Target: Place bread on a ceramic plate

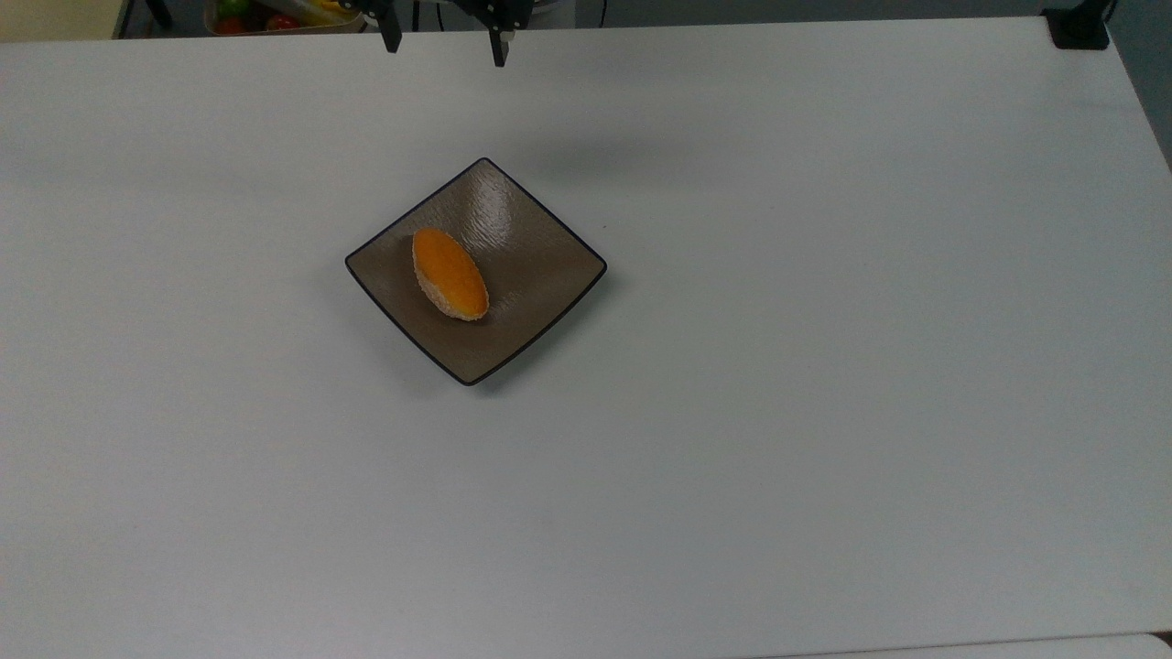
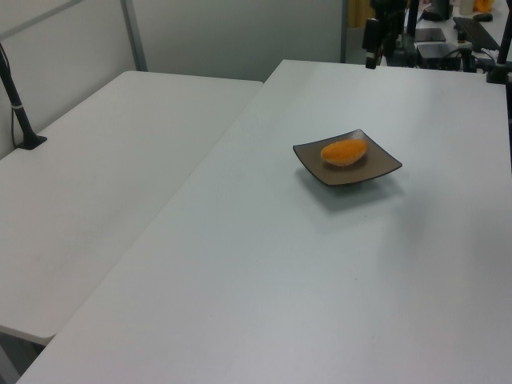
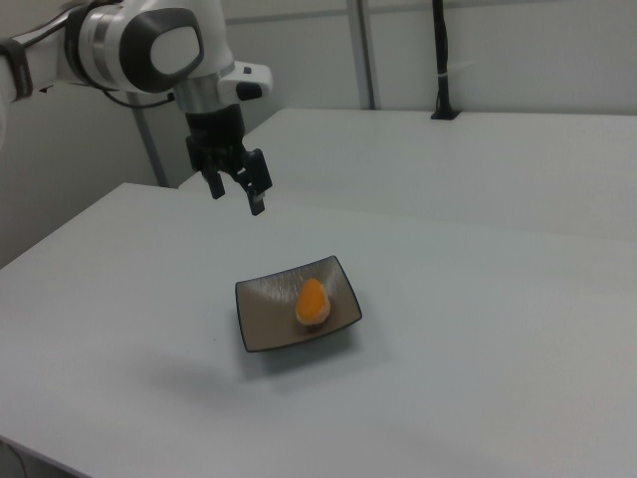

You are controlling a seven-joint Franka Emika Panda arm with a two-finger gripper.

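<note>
Orange item: small oval bread roll, smooth bright orange face up, grainy tan edge; lies on the plate, toward the plate corner nearest the top view's left.
Plate: square glossy grey-brown ceramic plate with thin dark rim; rests on the white tabletop, nearer its far edge in the top view.
Gripper: black two-finger gripper hangs high, well apart from the plate; fingers spread wide, holding nothing.
Task status: judged complete.
Handling: roll likely light and slightly yielding; grasp across the short axis at mid-length. Plate likely rigid, slippery, breakable.
View differences: right view shows the white arm and gripper height; top view shows the roll's diagonal lie.
</note>
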